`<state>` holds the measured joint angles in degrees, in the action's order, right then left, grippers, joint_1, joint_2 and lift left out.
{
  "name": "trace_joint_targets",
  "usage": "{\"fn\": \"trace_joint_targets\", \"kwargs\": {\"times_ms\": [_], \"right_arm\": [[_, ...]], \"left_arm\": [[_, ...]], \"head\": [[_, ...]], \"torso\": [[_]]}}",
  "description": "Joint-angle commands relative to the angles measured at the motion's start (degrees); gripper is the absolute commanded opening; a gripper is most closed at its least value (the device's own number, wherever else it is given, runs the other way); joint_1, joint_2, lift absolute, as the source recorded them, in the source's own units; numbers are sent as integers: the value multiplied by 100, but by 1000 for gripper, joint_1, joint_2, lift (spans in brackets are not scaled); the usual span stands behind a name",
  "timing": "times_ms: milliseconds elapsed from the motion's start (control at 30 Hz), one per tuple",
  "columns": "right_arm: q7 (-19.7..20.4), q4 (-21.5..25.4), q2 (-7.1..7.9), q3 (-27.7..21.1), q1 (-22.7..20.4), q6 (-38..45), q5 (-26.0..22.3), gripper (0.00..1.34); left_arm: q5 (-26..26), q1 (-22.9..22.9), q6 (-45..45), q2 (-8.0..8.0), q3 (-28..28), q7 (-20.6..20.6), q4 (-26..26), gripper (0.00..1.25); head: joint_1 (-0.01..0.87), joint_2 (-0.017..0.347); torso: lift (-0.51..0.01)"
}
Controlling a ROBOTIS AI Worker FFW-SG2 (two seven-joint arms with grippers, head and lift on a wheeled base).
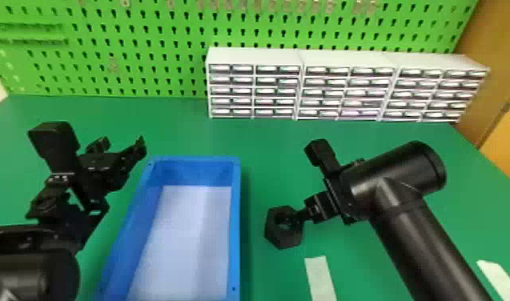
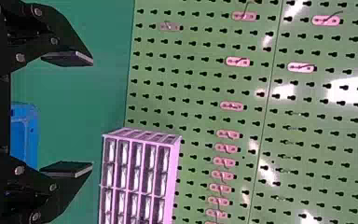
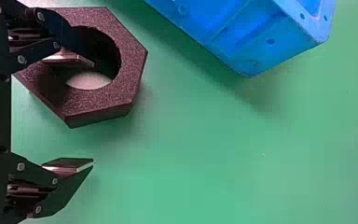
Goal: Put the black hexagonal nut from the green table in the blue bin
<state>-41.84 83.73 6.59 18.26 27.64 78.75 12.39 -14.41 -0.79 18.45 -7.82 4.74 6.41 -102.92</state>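
At the left of the head view, the left arm comes in, and its gripper is near the far left corner of the blue bin. The left wrist view shows that hand released, its two flat fingers parted with nothing between them. Behind it, a green pegboard stands upright at the back of the green table, fitted with small hooks. The bin sits on the table, its long sides running away from the robot, with a pale floor inside blue walls.

To the right, three white small-parts drawer cabinets stand side by side against the pegboard. In front of them, between the bin and the right arm, is the black hexagonal nut, outside the bin. The right gripper is at the nut. Its wrist view shows the hand unclenched: the fingers stand well apart, and one overlaps the nut's round hole in the view; whether it touches the nut cannot be told.

Nearer the robot, a pale strip lies on the table, and another pale strip lies farther right. An orange-brown panel rises beyond the table's right edge.
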Motion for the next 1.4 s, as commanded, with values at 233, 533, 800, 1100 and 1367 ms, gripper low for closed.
{"fn": "trace_joint_targets", "kwargs": {"times_ms": [233, 533, 800, 1100, 1367], "right_arm": [[0, -6, 0, -25, 14, -9, 18, 822], [0, -23, 0, 10, 14, -9, 36, 822], [0, -41, 0, 19, -4, -9, 36, 822], [0, -59, 0, 10, -21, -44, 36, 822], [0, -85, 0, 10, -30, -44, 44, 822]], "left_arm": [[0, 0, 0, 0, 0, 9, 0, 795], [0, 0, 9, 0, 0, 18, 0, 795], [0, -9, 18, 0, 0, 18, 0, 795], [9, 0, 18, 0, 0, 18, 0, 795], [9, 0, 18, 0, 0, 27, 0, 795]], "head": [[691, 9], [691, 9], [691, 9], [691, 9], [691, 9]], "torso": [[-97], [-97], [-97], [-97], [-97]]}}
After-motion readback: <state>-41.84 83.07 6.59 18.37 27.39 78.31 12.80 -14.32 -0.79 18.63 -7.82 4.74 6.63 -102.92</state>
